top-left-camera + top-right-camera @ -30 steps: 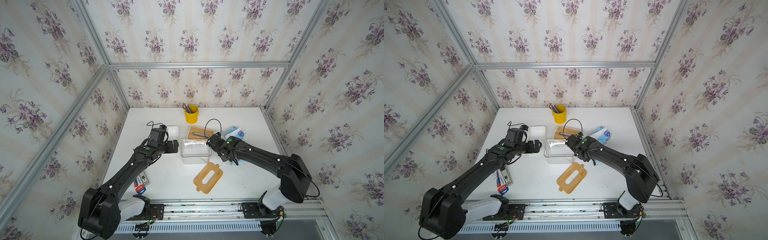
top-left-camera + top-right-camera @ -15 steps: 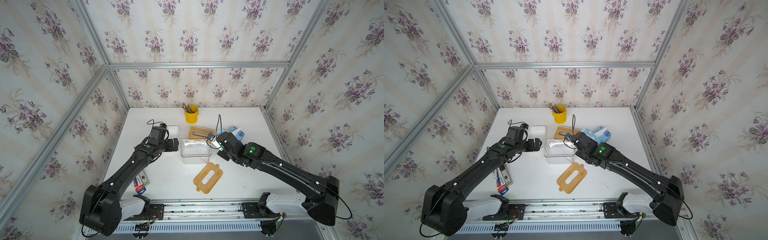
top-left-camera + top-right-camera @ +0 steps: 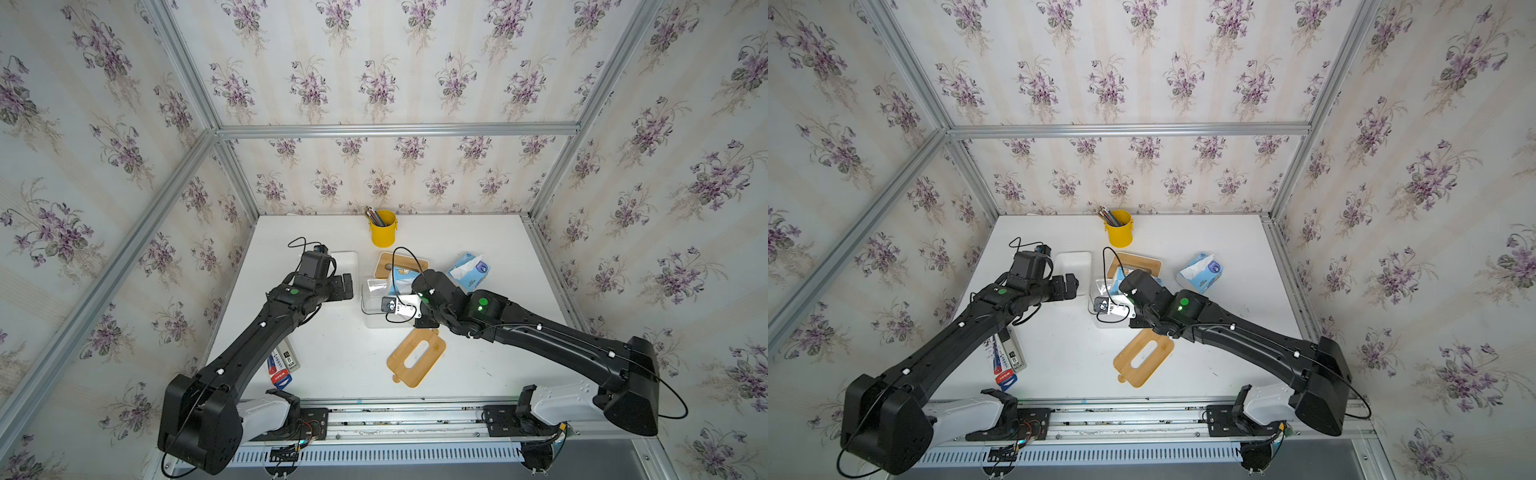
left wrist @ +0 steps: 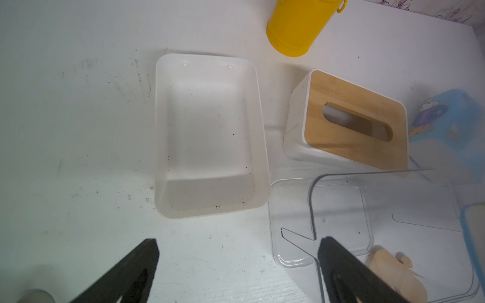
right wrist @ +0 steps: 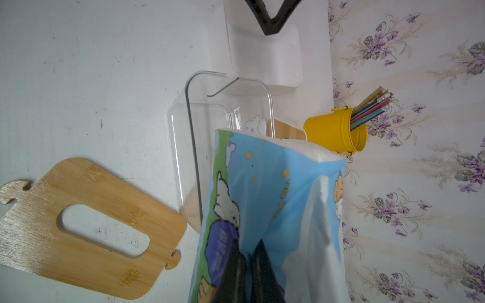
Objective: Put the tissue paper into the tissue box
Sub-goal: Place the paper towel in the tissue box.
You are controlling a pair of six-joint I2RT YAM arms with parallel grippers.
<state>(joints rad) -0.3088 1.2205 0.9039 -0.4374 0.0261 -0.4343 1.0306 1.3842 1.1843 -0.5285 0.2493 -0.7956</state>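
One tissue pack [image 5: 275,189] is clamped in the right gripper [image 5: 248,251] over the clear tissue box [image 4: 367,173]. The left gripper [image 4: 237,246] is spread wide, nothing held. A second pack [image 3: 469,272] and two bamboo lids [image 5: 34,223] [image 4: 341,136] are counted.

Looking steeply down from high above the near edge in both top views, facing the back wall [image 3: 395,178] and taking in the whole counter [image 3: 345,361]; sharing nearly the same scene, placing the yellow cup [image 3: 382,235] upper centre of the frame. Riding close over the counter on the left wrist, peering out between the jaws at the white tray [image 4: 210,131] and clear box [image 4: 380,204]. Hanging close on the right wrist, facing the wall past the tissue pack [image 5: 262,189], catching the same clear box and yellow cup.
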